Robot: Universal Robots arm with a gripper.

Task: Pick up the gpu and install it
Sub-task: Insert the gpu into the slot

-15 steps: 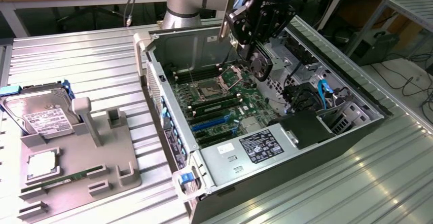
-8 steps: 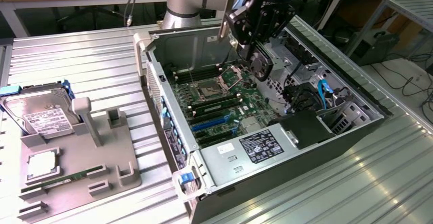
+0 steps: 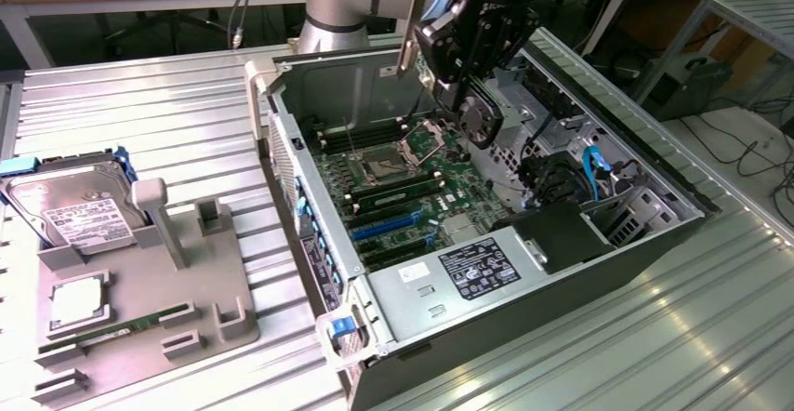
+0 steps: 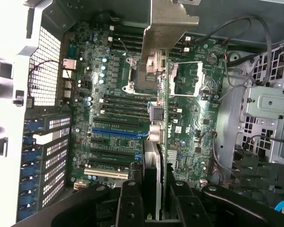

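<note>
Hanging edge-down over the open dark metal computer case (image 3: 559, 327), the gpu (image 3: 482, 118), a thin dark-green circuit card with a black round fan cooler and a silver metal end bracket (image 3: 406, 53), was pinched between the fingers of the black end effector (image 3: 469, 90). In the wrist view the card was seen edge-on above the green motherboard (image 4: 109, 94), not seated in any slot. The card was judged light, stiff and fragile. A hold on its bare board edges, away from the fan and contacts, was judged safest. The case was stood on a ribbed metal counter (image 3: 149, 123).
</note>
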